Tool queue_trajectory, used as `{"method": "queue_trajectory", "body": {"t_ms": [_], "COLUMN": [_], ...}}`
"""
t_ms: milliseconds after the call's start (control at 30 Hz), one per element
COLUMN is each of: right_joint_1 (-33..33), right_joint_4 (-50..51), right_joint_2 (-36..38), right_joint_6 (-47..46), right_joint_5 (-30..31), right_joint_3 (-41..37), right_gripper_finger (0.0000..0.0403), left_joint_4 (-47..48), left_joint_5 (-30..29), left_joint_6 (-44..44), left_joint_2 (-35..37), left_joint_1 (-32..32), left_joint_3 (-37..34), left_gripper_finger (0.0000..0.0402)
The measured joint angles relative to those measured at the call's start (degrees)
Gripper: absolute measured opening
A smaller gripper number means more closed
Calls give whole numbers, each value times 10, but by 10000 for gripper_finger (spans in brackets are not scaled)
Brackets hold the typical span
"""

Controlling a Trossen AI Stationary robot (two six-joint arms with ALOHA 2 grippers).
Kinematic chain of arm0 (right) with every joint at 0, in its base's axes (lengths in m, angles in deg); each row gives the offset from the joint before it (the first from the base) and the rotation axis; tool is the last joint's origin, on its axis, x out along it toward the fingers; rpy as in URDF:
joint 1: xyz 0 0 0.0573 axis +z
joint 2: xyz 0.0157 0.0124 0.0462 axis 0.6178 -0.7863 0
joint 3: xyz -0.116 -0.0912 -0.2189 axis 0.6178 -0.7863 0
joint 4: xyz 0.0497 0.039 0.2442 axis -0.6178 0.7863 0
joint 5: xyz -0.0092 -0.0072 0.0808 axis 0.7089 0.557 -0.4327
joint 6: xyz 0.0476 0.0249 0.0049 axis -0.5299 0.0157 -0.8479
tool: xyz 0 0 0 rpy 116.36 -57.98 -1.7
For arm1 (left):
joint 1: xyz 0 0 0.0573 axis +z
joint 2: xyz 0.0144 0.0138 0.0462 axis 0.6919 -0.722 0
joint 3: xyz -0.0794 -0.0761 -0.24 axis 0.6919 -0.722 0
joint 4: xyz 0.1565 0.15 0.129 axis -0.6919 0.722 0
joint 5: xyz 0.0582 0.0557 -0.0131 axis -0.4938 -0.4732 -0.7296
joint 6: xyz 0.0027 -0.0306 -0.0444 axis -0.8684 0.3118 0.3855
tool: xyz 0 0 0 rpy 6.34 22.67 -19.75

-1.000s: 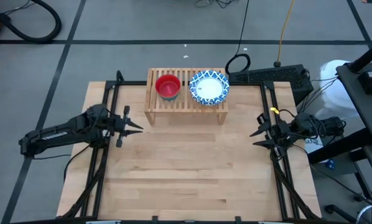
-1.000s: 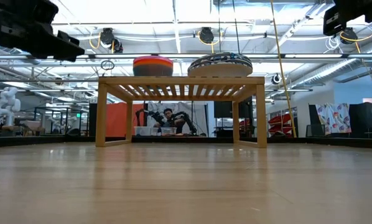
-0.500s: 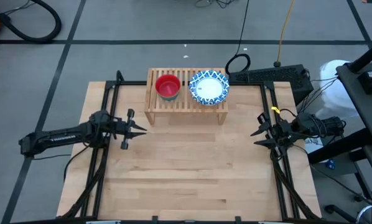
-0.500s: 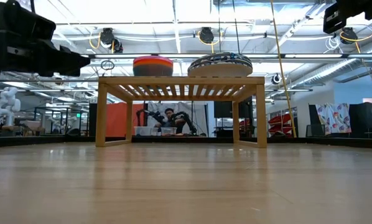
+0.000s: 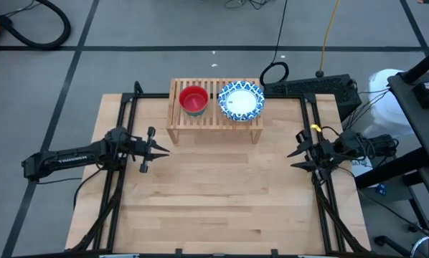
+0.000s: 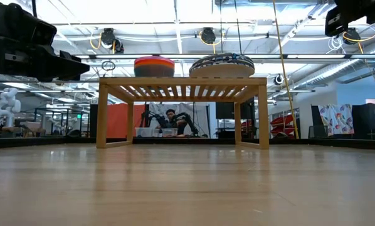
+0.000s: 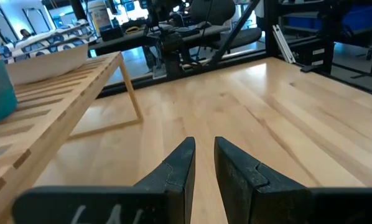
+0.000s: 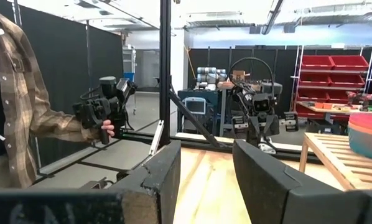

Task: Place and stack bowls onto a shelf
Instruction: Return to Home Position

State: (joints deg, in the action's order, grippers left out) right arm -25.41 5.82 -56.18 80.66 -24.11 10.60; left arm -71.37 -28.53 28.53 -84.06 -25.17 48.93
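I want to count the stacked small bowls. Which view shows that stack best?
The low view: the stack shows side-on on the shelf, its rims layered. The high view shows mainly the top bowl; each wrist view catches just an edge.

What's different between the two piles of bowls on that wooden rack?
The plain pile is narrower than the patterned pile. The plain pile shows a red inside; the patterned pile has a blue-patterned rim and a white centre. Both rest on the rack.
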Motion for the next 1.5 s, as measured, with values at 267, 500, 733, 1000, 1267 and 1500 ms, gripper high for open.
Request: {"method": "queue_trajectory", "body": {"t_ms": [267,500,733,1000,1267,1500], "right_joint_1": [0,0,0,0,0,0], "right_joint_4": [-53,-105,-201,-191,-179,-178], "right_joint_2": [0,0,0,0,0,0], "right_joint_6": [7,-15,-21,-32,-4,-18], "right_joint_5": [2,16,15,15,15,12], "right_joint_3": [-49,-98,-149,-152,-153,-154], "right_gripper_finger": [141,141,141,141,141,141], "left_joint_4": [0,0,0,5,21,26], "left_joint_5": [0,0,0,0,0,-1], "left_joint_6": [-9,-7,-7,-7,10,12], "left_joint_2": [0,0,0,0,0,0], "left_joint_1": [0,0,0,0,0,0], "left_joint_3": [0,0,0,0,0,0], "left_gripper_finger": [67,67,67,67,67,67]}}
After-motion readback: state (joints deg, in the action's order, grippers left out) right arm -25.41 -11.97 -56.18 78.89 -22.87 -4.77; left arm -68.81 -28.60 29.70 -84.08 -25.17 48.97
